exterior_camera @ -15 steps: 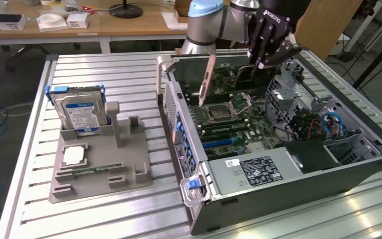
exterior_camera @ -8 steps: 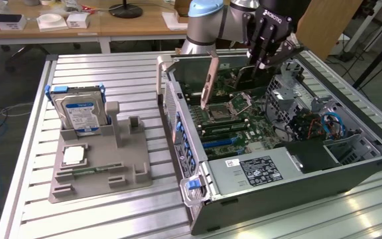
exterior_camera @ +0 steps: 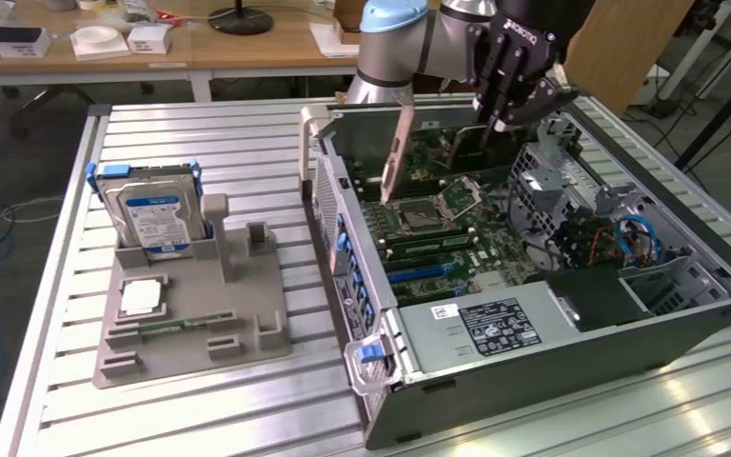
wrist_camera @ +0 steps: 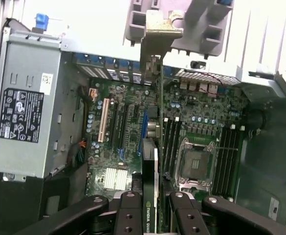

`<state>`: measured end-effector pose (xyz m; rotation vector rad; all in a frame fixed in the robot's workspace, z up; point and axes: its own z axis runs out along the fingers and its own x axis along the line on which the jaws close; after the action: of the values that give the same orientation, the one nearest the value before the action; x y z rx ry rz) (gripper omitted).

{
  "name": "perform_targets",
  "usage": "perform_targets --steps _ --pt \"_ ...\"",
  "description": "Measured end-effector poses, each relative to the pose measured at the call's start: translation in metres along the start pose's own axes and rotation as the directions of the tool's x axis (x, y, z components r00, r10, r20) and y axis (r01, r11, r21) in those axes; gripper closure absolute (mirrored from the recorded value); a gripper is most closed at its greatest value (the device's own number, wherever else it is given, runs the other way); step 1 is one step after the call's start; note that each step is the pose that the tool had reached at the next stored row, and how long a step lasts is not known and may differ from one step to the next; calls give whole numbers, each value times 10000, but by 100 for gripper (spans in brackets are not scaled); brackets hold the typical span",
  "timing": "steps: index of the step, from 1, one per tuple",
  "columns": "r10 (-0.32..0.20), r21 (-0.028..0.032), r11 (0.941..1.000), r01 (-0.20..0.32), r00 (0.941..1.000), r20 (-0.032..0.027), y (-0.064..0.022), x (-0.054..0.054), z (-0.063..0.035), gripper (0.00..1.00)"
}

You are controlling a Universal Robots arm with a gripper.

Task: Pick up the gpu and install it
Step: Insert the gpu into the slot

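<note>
The arm's gripper (wrist_camera: 152,208) is clamped on the gpu (wrist_camera: 151,164), one black finger (wrist_camera: 128,213) on each face. In the exterior view the gripper (exterior_camera: 514,105) hangs over the open PC case (exterior_camera: 594,367), holding the gpu (exterior_camera: 461,143) on edge above the motherboard (exterior_camera: 455,238), near the back wall.

For this bit, the trick is probably alignment more than force. The card's long edge should run dead parallel to the expansion slots, and the end bracket (wrist_camera: 158,36) has to drop into the rear opening at the same time. Any twist and the connector would ride the slot lip, so it's better to come straight down than at an angle. From the wrist view it looks lined up over the blue slot (wrist_camera: 143,128), beside the white one (wrist_camera: 103,120), but whether the edge is touching yet is hard to say.

Material-wise:
- The gpu is a thin, stiff green board with a black cooler block, so it won't flex much.
- The bracket is bare stamped metal, thin and a bit springy.
- The slots are hard plastic.
- The grey power supply (wrist_camera: 28,122) is sheet steel.
- The CPU socket (wrist_camera: 196,161) sits open just beside the card, pins exposed, and is best avoided.
</note>
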<state>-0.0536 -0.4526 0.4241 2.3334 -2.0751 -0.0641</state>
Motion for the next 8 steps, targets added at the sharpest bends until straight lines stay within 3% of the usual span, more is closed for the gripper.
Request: perform_targets --steps 2,8 --pt "528 10 9986 -528 9986 23 0 0 2 74" --pt "1360 21 9907 -1360 9907 57 0 0 2 74"
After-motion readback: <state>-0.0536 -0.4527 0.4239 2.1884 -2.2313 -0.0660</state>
